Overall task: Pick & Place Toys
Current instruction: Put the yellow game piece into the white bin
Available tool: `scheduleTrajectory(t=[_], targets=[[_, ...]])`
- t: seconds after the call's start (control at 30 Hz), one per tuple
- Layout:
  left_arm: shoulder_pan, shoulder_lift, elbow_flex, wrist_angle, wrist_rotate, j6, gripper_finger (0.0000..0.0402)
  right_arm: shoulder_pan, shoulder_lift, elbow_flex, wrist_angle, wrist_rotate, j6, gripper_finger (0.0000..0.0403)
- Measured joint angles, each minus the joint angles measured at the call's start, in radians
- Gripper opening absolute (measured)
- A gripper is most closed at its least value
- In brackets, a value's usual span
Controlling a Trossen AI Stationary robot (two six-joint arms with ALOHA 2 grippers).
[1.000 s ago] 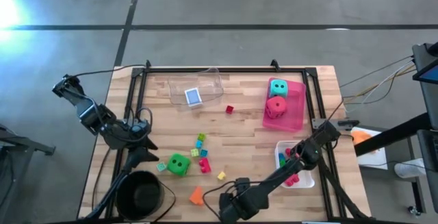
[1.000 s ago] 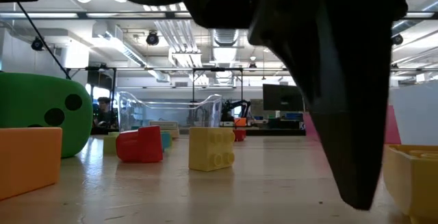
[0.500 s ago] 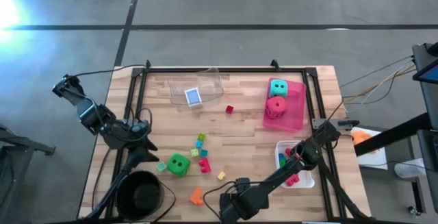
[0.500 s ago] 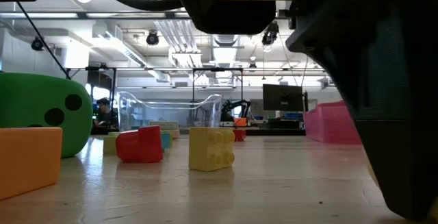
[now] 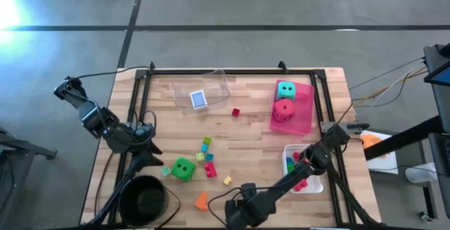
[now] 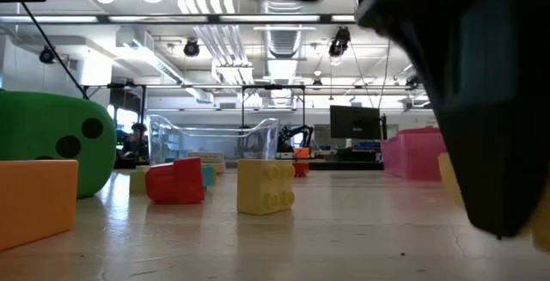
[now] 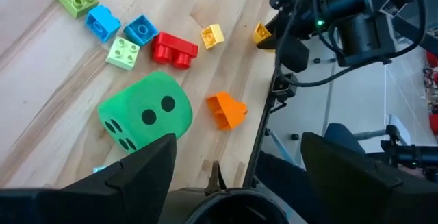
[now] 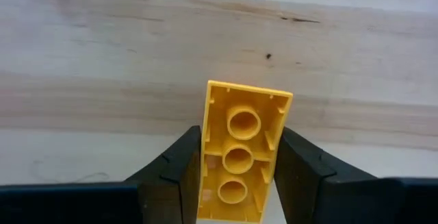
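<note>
The right hand (image 8: 238, 183) has just closed on a yellow brick (image 8: 241, 161), pinching it above the bench (image 8: 102, 59); a grasp made. The left hand (image 7: 219, 183) waits spread by the green die (image 7: 145, 114).

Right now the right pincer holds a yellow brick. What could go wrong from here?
1. The right pincer grips the yellow brick only by its long sides, with one end sticking out past the fingers; it may tilt or slip when lifted.
2. In the high view this pincer sits over the bench beside the white tray, which holds other bricks; a dropped brick may land outside it.
3. The left pincer waits open near the green die; a move there could nudge it.
</note>
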State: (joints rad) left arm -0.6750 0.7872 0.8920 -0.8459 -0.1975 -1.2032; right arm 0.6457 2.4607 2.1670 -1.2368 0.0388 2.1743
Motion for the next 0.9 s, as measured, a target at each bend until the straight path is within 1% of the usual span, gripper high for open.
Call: scheduleTrajectory(t=[0.17,0.37,0.43,0.5,0.57,0.6,0.73,0.9], targets=[[0.024,0.000,0.000,0.000,-0.004,0.015,0.0316,0.010,-0.018,0.046,-0.078,0.037,-0.007,0.0131],[0.075,0.001,0.000,0.000,-0.004,0.027,0.0316,0.012,-0.089,0.096,-0.254,0.077,-0.061,0.0131],[0.092,0.002,0.000,0.001,-0.004,0.028,0.0316,0.011,-0.123,0.105,-0.327,0.115,-0.075,0.0131],[0.110,0.003,0.000,0.004,-0.004,0.039,0.0316,0.012,-0.165,0.099,-0.335,0.185,-0.090,0.0131],[0.138,0.011,0.000,0.014,-0.004,0.062,0.0316,0.011,-0.218,0.068,-0.333,0.273,-0.107,0.0131],[0.156,0.016,0.000,0.019,-0.004,0.080,0.0316,0.008,-0.242,0.054,-0.339,0.288,-0.107,0.0131],[0.233,0.036,0.000,0.042,0.003,0.142,0.0316,-0.002,-0.354,-0.043,-0.337,0.302,-0.132,0.0131],[0.315,0.055,0.000,0.065,0.067,0.196,0.0316,-0.003,-0.504,-0.194,-0.335,0.295,-0.142,0.0131]])
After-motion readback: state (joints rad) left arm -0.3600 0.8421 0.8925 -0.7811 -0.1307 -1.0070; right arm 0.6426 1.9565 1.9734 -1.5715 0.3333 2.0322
